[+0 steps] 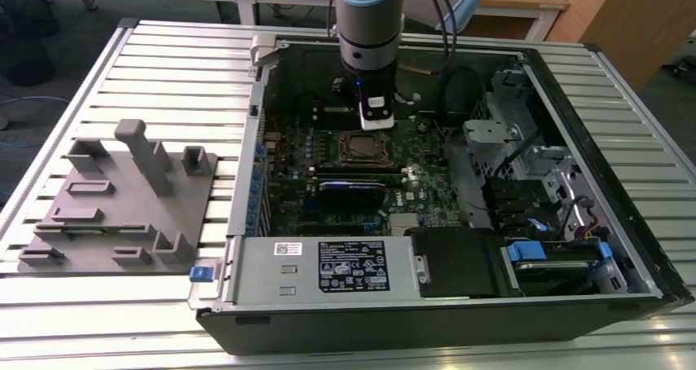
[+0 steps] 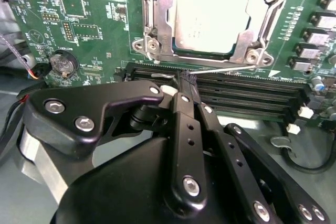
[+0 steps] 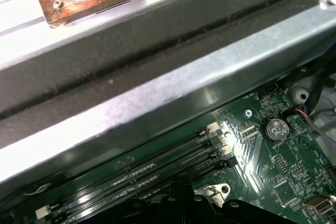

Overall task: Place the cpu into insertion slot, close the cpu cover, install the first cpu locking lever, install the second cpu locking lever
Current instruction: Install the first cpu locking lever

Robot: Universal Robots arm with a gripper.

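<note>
While the exterior view puts the gripper just beside the insertion slot, the second wrist view shows its fingers pressed together at a thin locking lever, with the cpu seated under the closed cpu cover; a steady, square push should keep the lever from slipping.

The arm comes down from above in the exterior view, wrist tilted slightly off straight down, with the gripper at its lower end. In the second wrist view its black fingers lie pressed together, no gap at their tips.
</note>
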